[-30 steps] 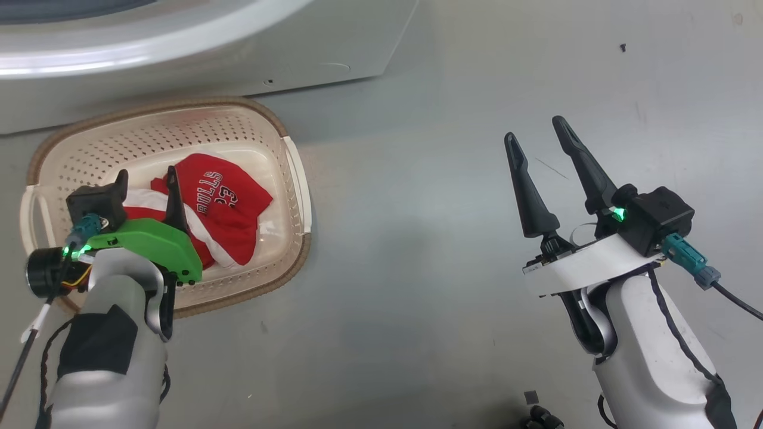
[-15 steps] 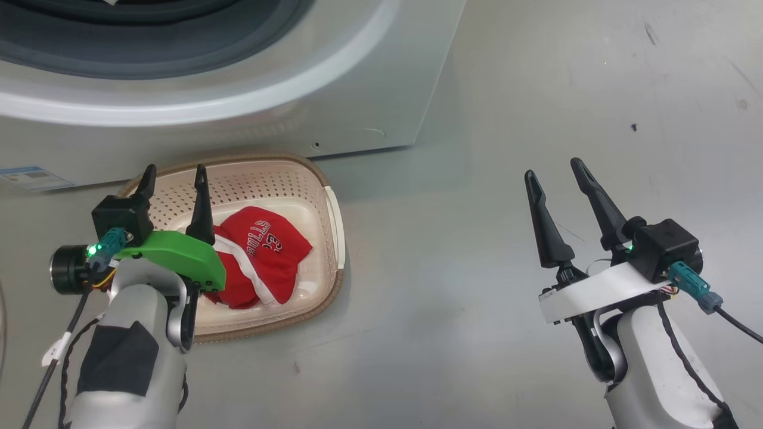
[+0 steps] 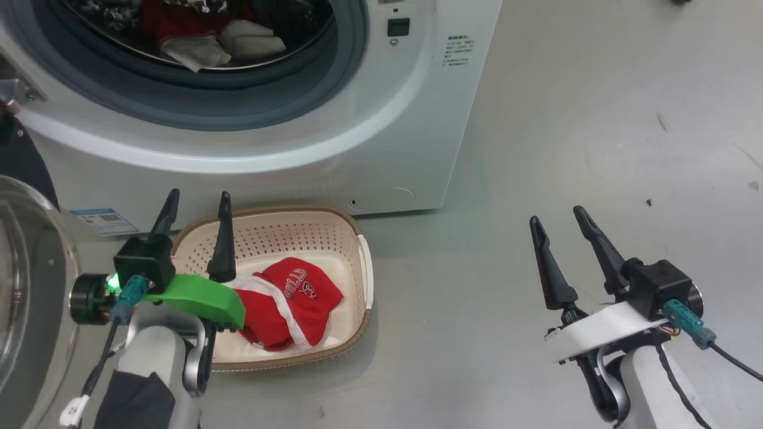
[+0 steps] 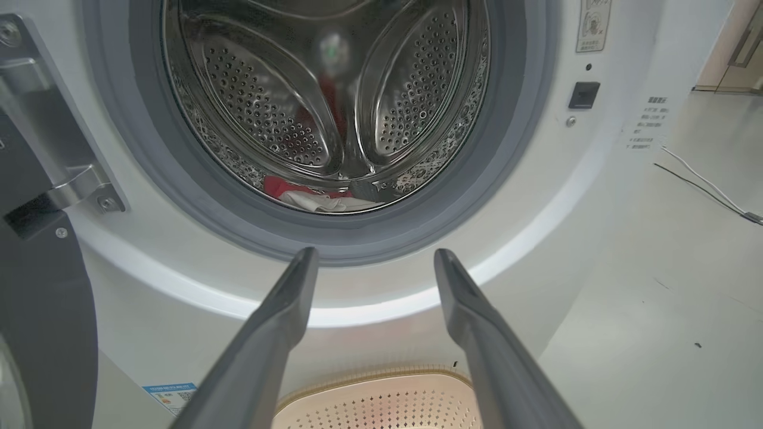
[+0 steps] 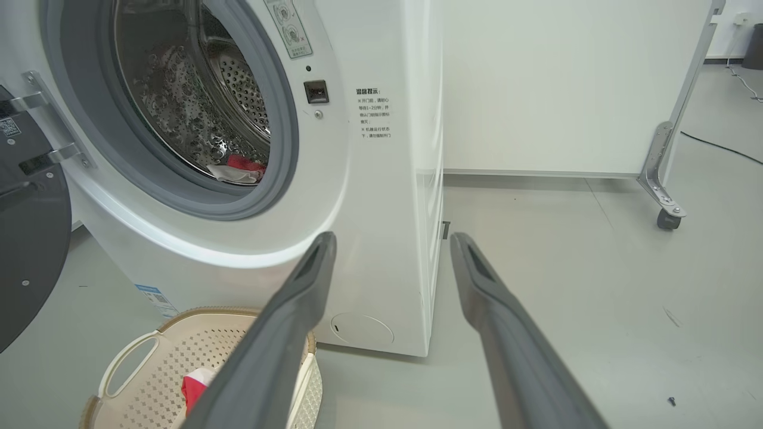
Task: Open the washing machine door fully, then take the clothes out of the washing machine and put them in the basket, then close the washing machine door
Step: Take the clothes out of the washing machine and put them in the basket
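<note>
Red jersey lies in the basket, lower centre-left of the head view. Left gripper has lifted off it, fingers spread, empty, now aimed at the drum. Head camera tilted up: the washing machine opening is at the top, with more clothes inside. Right gripper lower right, spread, idle. Washing machine door open at left edge. Another fetch is likely due.

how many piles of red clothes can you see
2. A red jersey lies in the basket; a red-and-white heap sits in the washing machine drum. More pieces may be hidden in each.
</note>
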You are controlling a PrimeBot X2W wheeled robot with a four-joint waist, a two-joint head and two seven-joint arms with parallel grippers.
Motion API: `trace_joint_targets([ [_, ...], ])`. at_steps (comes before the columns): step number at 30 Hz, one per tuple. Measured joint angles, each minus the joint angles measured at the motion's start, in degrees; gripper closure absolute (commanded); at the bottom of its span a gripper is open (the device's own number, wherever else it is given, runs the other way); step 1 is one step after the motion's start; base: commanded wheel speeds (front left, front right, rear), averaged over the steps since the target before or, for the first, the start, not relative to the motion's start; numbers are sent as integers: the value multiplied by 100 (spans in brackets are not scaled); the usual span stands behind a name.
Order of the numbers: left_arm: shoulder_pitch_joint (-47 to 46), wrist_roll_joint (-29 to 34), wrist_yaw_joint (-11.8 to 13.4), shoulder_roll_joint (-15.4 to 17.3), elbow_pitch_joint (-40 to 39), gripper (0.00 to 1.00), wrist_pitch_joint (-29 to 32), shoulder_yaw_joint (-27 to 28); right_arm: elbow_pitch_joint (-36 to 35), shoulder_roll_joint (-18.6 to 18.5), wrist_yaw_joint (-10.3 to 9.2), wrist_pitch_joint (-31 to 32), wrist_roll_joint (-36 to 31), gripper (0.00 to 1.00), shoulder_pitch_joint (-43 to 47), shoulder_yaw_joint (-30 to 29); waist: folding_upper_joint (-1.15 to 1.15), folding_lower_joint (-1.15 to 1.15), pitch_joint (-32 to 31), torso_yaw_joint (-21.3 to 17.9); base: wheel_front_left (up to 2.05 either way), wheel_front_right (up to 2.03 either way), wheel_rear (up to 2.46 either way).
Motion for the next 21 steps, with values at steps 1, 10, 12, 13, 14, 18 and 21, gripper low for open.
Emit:
trace_joint_targets([
  [1, 81, 10, 1, 0, -69, 0, 0, -27, 0, -1, 0, 0, 0, 0, 43, -24, 0, 0, -66, 23, 0, 0, 0],
  [10, 985, 48, 89, -3, -569, 0, 0, -223, 4, 7, 0, 0, -1, 0, 614, -154, 0, 0, -675, 215, 0, 0, 0],
  [12, 1163, 48, 145, -1, -662, 0, 0, -222, 12, 10, 0, 0, -4, 0, 699, -148, 0, 0, -772, 249, 0, 0, 0],
  [13, 1263, 51, 156, -1, -701, 0, 0, -223, 12, 11, 0, 0, -4, 0, 733, -137, 0, 0, -819, 263, 0, 0, 0],
  [14, 1364, 55, 187, -1, -736, 0, 0, -223, 12, 12, 0, 0, -4, 0, 763, -120, 0, 0, -862, 275, 0, 0, 0],
  [18, 1736, 119, 254, 3, -886, 0, 0, -245, 4, 22, 0, 0, -4, 0, 840, -101, 0, 0, -1015, 299, 0, 0, 0],
  [21, 1956, 148, 268, 7, -979, 0, 0, -274, -11, 22, 0, 0, -4, 0, 941, -102, 0, 0, -1112, 303, 0, 0, 0],
])
